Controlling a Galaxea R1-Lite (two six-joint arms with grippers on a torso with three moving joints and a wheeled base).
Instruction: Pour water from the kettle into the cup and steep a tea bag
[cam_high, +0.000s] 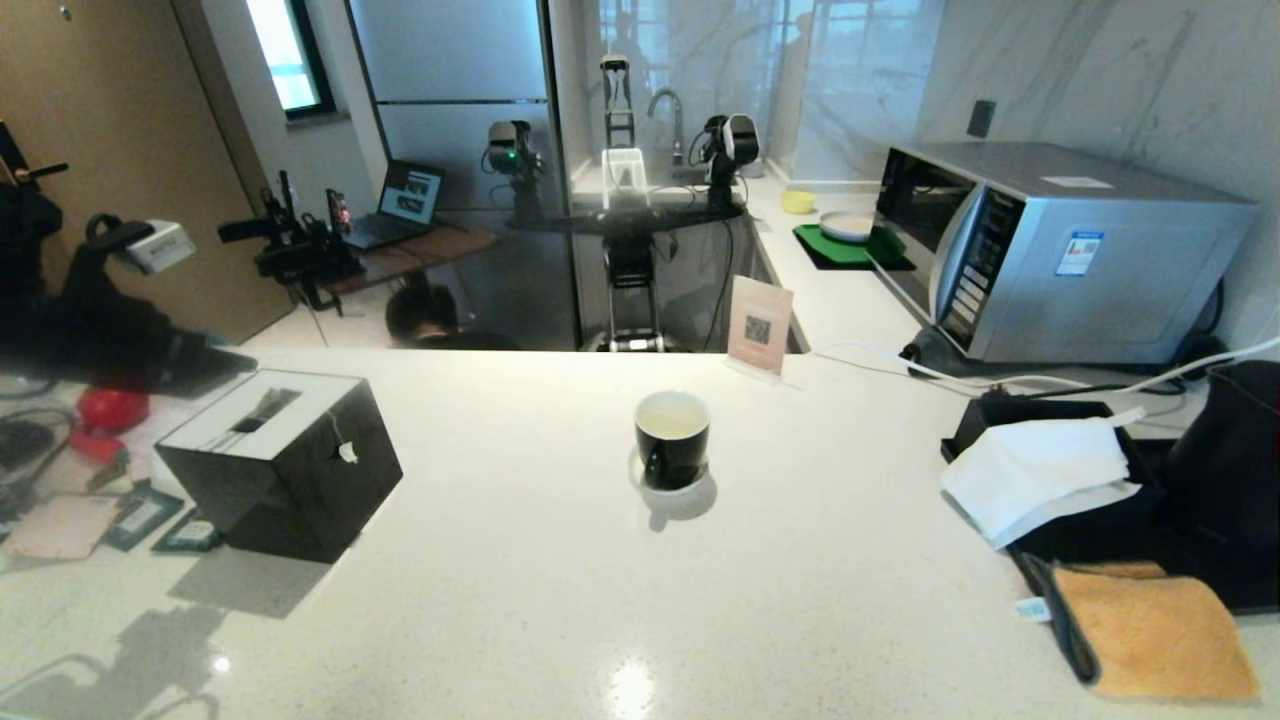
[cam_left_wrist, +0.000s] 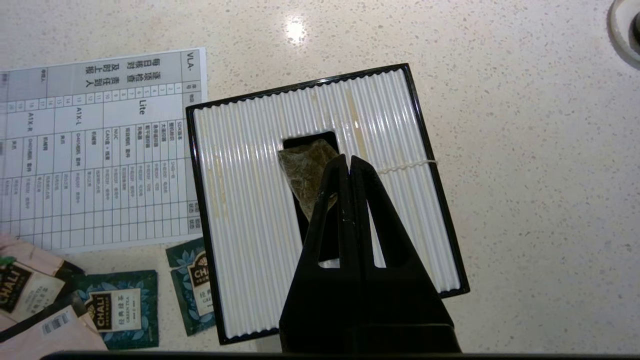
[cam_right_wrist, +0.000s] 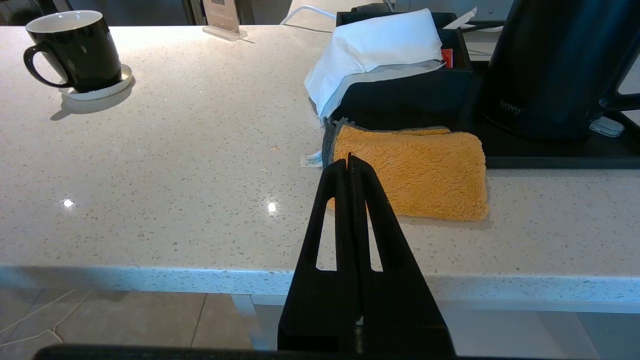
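Tea bag lies wet in the mouth of the box slot, below the closed, empty left gripper — string draped across the lid. Push it down until it is well inside. Right gripper idles closed, off the counter's edge; cup stands mid-counter.

The right gripper has its jaws pressed together and holds nothing, in front of the counter edge. Beyond its tips lies an orange cloth. Behind the cloth a black tray bears the kettle and white tissue. Well apart, the cup stands on a saucer.
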